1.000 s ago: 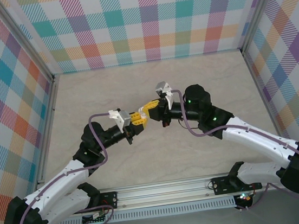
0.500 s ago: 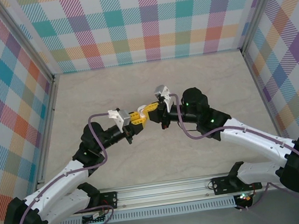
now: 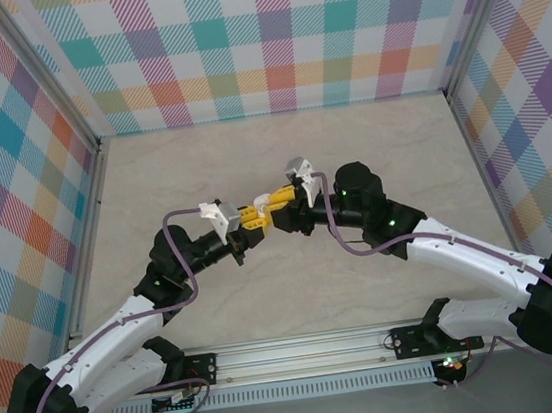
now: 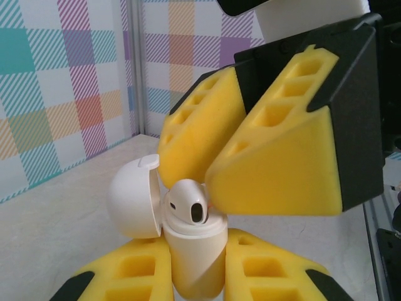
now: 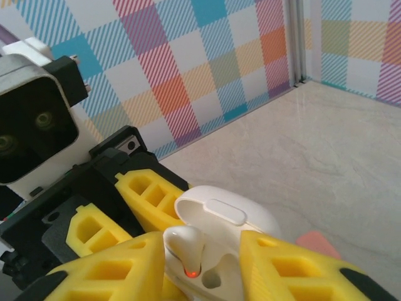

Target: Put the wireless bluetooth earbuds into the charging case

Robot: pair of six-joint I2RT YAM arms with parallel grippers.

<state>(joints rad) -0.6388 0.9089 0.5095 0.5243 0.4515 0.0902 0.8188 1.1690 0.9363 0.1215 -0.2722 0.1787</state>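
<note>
Quick status from me. My two claws meet nose to nose over the middle of the bench point(image 3: 152, 181). The left claw point(image 3: 249, 220) reaches in from about 8 o'clock and the right claw point(image 3: 278, 204) from about 4 o'clock. From overhead the yellow tips look like they're touching.

The left claw is clamped on the white charging case point(image 4: 194, 260) and holds it upright, with one yellow finger on each side of the body. Its lid point(image 4: 131, 200) is flipped open and hangs off toward 9 o'clock in my left wrist cam.

There's one white earbud point(image 4: 187, 204) sitting in the mouth of the case. Its rounded head pokes out the top, and the stem end is down inside, out of sight.

My right claw comes in over the case from roughly 1 o'clock in that same cam, with its fingers point(image 4: 282, 169) bracketing the earbud. In the right wrist cam the earbud is pressed against one finger and there's a sliver of open case between it and the other. So honestly I can't tell if that claw is actually pinching the earbud or just sitting around it.

Also in the right wrist cam, a salmon-pink bit point(image 5: 316, 241) lies on the bench at about 3 o'clock from the case. It's half hidden behind my finger, so no clue what it is.
</note>
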